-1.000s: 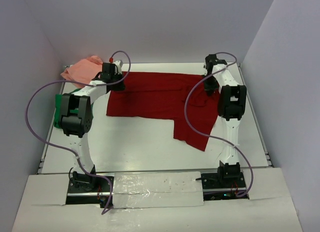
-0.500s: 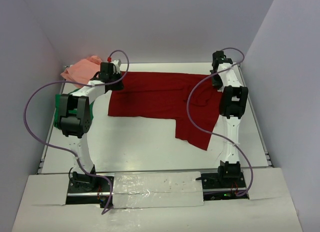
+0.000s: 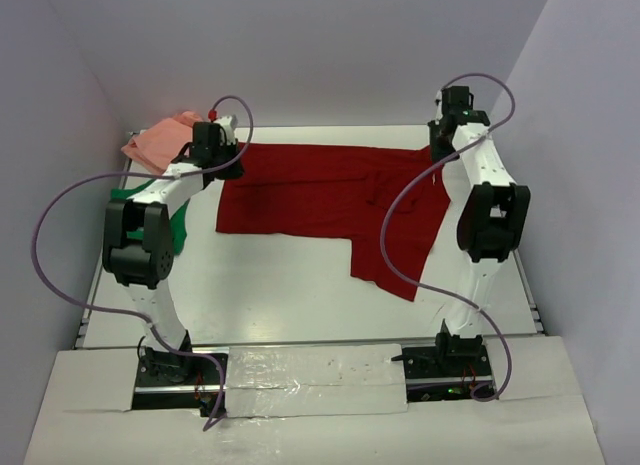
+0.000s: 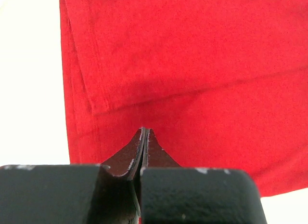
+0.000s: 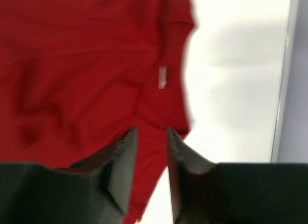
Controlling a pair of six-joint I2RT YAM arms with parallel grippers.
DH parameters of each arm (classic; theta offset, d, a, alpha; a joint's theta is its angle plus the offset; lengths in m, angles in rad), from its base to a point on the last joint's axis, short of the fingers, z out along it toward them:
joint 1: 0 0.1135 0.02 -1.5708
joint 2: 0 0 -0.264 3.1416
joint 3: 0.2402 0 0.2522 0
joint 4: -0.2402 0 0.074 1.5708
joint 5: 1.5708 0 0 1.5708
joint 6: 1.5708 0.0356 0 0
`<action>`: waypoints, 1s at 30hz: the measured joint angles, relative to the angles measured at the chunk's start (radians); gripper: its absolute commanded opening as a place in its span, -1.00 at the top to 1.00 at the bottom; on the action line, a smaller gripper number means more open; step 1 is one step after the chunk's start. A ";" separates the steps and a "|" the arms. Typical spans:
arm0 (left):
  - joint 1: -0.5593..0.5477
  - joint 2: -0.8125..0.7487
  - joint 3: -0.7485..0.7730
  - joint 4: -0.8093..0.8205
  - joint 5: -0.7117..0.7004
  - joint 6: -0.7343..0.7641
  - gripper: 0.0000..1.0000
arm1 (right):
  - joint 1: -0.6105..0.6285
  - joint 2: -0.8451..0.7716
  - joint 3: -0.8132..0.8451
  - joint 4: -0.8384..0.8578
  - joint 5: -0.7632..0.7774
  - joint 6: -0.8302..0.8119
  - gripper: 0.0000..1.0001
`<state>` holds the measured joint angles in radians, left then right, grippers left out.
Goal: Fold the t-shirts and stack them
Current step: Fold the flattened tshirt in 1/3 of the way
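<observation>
My left arm hides most of the bright green cloth t-shirt [image 3: 180, 223], so only slivers of it show at the left side of the white table [image 3: 280, 285]. The crumpled salmon pink cloth t-shirt [image 3: 158, 142] sits in the far left corner, partly behind my wrist. My right wrist view is blurred.

My left claw [image 4: 144, 132] is pressed tight at the far left corner of the dark red cloth t-shirt [image 3: 310, 190]. I cannot tell whether cloth is pinched between its tips. My right claw [image 5: 150, 131] stands slightly parted and empty above the shirt's far right edge.

The red shirt lies spread fairly flat across the table's far half. One flap reaches toward the near right, and a small white label [image 5: 162, 78] shows.
</observation>
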<state>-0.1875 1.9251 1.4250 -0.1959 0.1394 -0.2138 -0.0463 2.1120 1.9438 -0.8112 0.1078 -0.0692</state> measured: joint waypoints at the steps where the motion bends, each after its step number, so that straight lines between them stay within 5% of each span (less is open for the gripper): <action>1: 0.001 -0.016 -0.006 -0.009 0.002 0.006 1.00 | 0.000 -0.044 -0.018 0.000 -0.027 -0.003 0.14; 14: 0.095 -0.151 -0.118 -0.333 0.056 0.135 0.87 | 0.029 -0.384 -0.499 -0.206 -0.273 -0.092 -0.06; 30: 0.187 -0.204 -0.289 -0.446 0.043 0.245 0.71 | 0.029 -0.579 -0.583 -0.257 -0.348 -0.164 -0.19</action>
<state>-0.0010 1.7214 1.1362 -0.6422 0.1822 0.0311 -0.0174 1.5330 1.3609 -1.0683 -0.2405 -0.2337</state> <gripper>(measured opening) 0.117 0.590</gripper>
